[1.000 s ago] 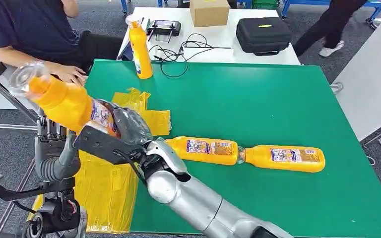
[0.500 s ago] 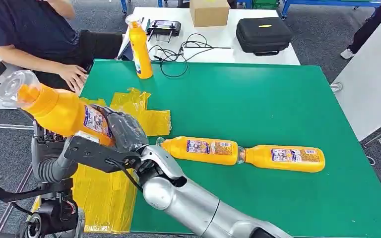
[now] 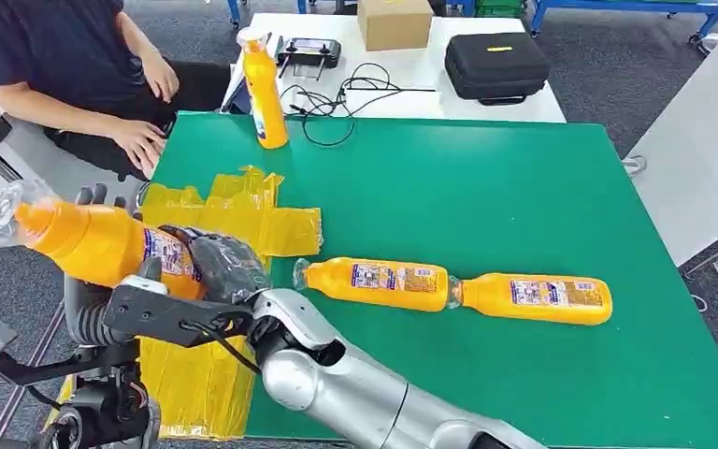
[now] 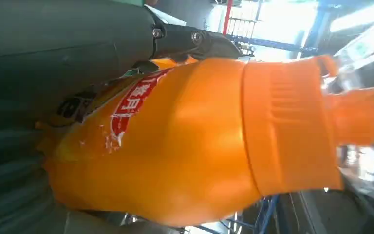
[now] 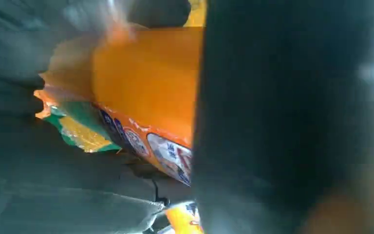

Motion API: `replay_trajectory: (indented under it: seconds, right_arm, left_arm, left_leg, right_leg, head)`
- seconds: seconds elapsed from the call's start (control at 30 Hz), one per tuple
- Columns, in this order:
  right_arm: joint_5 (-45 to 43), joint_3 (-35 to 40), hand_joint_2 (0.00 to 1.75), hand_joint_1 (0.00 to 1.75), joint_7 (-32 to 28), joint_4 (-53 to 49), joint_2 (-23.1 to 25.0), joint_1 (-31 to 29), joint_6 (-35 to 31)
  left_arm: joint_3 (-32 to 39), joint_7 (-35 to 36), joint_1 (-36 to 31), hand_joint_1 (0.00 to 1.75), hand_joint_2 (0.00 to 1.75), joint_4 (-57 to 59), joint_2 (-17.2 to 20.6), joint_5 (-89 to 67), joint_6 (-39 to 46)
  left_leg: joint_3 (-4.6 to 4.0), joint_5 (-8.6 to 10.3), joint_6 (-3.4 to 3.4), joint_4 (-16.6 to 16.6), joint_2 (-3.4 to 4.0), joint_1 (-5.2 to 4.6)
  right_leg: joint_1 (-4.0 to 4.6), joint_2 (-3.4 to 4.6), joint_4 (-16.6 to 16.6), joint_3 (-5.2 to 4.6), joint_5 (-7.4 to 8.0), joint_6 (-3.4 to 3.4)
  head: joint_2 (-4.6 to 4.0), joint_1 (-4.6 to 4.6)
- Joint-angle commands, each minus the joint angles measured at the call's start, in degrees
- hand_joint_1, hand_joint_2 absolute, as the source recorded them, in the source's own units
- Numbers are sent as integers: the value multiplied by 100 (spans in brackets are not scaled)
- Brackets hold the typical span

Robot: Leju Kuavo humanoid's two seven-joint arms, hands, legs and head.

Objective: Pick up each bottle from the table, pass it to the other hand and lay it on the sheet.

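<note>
Lowered toward the yellow sheet [image 3: 208,365], the held bottle [image 3: 93,241] tilts flatter.

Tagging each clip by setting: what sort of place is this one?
Probably a robotics lab or test workshop: a green-covered table, a white bench behind holding a handheld controller, cables and a black equipment case, with a person sitting nearby.

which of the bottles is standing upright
The bottle at the table's far edge, near the cables, stands upright. The two bottles mid-table lie flat; the held bottle is tilted.
</note>
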Motion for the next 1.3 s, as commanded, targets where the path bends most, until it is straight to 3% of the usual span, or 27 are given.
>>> replay_trajectory:
  seconds: [0.03,0.2,0.23,0.27,0.3,0.33,0.83,0.93,1.0,1.03,1.23,1.27,1.3]
  right_arm:
    - [-231,776,175,175,121,422,-70,-364,86]
    - [-245,941,175,175,187,333,-70,-332,81]
    - [-238,978,175,175,197,323,-70,-311,64]
    - [-237,984,175,175,199,322,-70,-307,56]
    - [-237,984,175,175,199,322,-70,-307,56]
    - [-237,989,175,175,200,320,-70,-300,48]
    - [-133,760,175,175,40,516,-70,-210,-36]
    - [119,427,175,175,-167,625,-70,-188,-137]
    - [458,-289,175,168,-414,711,-98,-129,-53]
    - [605,-575,0,5,-461,623,-144,-71,-52]
    - [846,-2184,0,0,-829,-658,-717,374,395]
    - [804,-2422,0,0,-805,-775,-838,391,422]
    - [767,-2520,0,0,-830,-802,-931,364,529]
  left_arm:
    - [-760,86,-222,0,175,226,191,25,-84]
    - [-779,49,-348,0,175,415,231,43,-40]
    - [-744,37,-375,7,175,415,246,61,-30]
    - [-737,34,-381,113,175,415,249,66,-30]
    - [-737,34,-381,113,175,415,249,66,-30]
    - [-716,21,-394,175,175,419,246,105,-48]
    - [-540,-60,-389,175,175,352,228,188,-50]
    - [-399,-94,-342,175,175,276,223,154,2]
    - [-228,-209,-286,175,175,141,220,-147,214]
    - [-151,-258,-256,175,175,76,215,-356,345]
    - [566,-383,-89,175,175,-104,184,-1287,826]
    - [678,-424,-110,175,175,52,251,-2055,1382]
    - [752,-470,-135,175,175,168,295,-2048,1374]
  left_leg:
    - [18,-2,-11,-7,-6,3]
    - [16,-2,-10,-7,-2,3]
    - [30,-5,-15,-12,-1,6]
    - [20,-2,-11,-10,4,3]
    - [13,-1,-8,-6,3,2]
    - [14,-1,-9,-6,1,3]
    - [28,-2,-14,-14,-1,5]
    - [26,-3,-13,-10,-2,6]
    - [14,0,-8,-7,1,2]
    - [28,-2,-14,-12,-2,6]
    - [20,-2,-10,-7,0,7]
    - [9,1,-8,-5,-5,4]
    - [11,1,-8,-5,-6,4]
  right_leg:
    - [3,-14,-9,24,-5,-3]
    - [3,-16,-10,22,-7,-4]
    - [6,-19,-16,37,-9,-6]
    - [3,-12,-11,23,-6,-4]
    - [2,-11,-8,16,-5,-3]
    - [3,-14,-9,18,-5,-3]
    - [5,-19,-17,33,-7,-4]
    - [6,-19,-16,32,-8,-4]
    - [2,-14,-9,16,-4,-2]
    - [6,-21,-17,33,-7,-5]
    - [7,-17,-15,27,-4,-2]
    - [4,-19,-11,17,-3,-1]
    - [5,-20,-11,20,-4,-1]
  head:
    - [-2,2]
    - [-2,4]
    - [-2,0]
    - [-2,4]
    - [-2,2]
    - [-2,2]
    - [-2,2]
    - [0,2]
    - [-2,2]
    - [-2,2]
    - [-2,2]
    - [-2,4]
    - [-2,2]
